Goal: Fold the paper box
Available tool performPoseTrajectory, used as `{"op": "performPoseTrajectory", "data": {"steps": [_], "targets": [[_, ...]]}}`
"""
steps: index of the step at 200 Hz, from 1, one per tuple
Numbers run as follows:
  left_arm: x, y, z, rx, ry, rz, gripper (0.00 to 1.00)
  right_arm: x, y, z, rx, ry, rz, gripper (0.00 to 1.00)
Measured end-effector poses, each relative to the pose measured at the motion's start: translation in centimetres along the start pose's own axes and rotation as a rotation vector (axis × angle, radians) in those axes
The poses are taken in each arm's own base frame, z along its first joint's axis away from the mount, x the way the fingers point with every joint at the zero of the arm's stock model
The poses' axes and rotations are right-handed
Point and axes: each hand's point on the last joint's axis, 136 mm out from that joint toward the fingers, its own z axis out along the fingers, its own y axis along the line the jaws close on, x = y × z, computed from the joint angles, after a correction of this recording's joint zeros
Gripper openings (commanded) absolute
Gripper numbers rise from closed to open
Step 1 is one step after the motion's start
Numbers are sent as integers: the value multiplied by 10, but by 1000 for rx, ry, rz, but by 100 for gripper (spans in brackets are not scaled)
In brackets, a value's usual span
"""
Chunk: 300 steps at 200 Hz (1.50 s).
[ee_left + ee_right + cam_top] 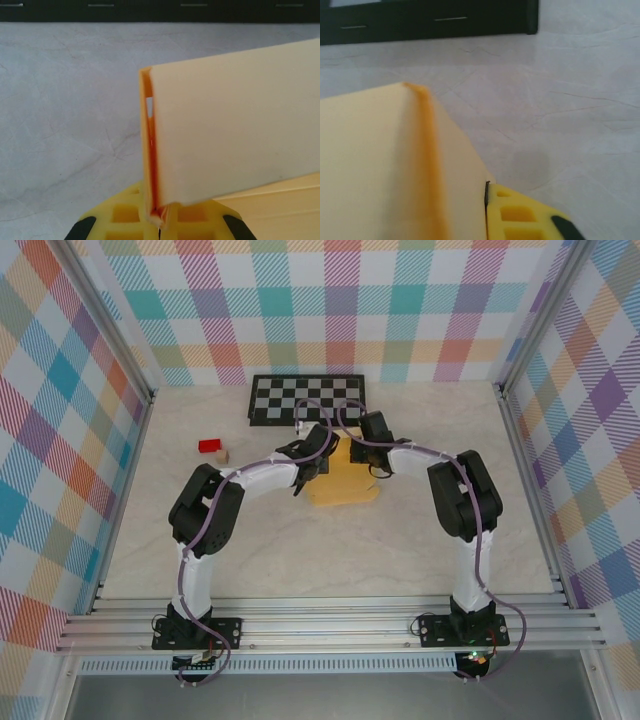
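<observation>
Two pincers, left gripper and right gripper, clamped on paper box edges, likely setting creases.

Pale marbled surface: checkerboard beyond the fingers, red block and tan cube to their left, paper box under them.

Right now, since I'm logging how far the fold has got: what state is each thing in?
paper box: partly folded, a panel raised, pinched at both sides.
left gripper: shut on the paper box's folded edge.
right gripper: shut on the paper box.
checkerboard: lying flat, untouched.
red block: lying loose.
tan cube: loose beside the red block.
</observation>
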Motion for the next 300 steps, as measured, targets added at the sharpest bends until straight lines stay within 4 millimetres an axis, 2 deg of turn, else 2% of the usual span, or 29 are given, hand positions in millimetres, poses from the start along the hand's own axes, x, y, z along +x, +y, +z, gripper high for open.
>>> {"op": "performPoseTrajectory", "data": {"steps": [37,58,87,104,137,167,202,221,241,253,287,300], "targets": [[2,-5,1,11,35,-11,0,9,-8,-10,195,35,15,6],[3,-8,0,26,42,-22,0,12,-13,-12,236,35,47,14],[4,-10,0,36,49,-25,0,13,-19,-13,257,30,95,27],[4,-10,0,36,50,-25,0,17,-23,-10,243,36,119,31],[5,-12,0,41,50,-23,0,29,-27,-12,153,59,160,33],[7,-15,-1,50,54,-20,0,23,-26,-15,91,47,138,29],[7,-16,-1,51,53,-31,0,8,-22,-16,82,43,115,15],[6,-18,-1,63,52,-36,0,15,-28,-12,121,76,107,7],[5,-20,-1,71,49,-39,0,19,-28,-15,163,89,95,6],[5,-20,-1,72,49,-39,0,20,-29,-16,184,96,94,10],[6,-19,-1,69,52,-38,0,17,-32,-16,189,66,134,32],[6,-19,-1,69,52,-38,0,22,-36,-19,178,71,142,35]]}}
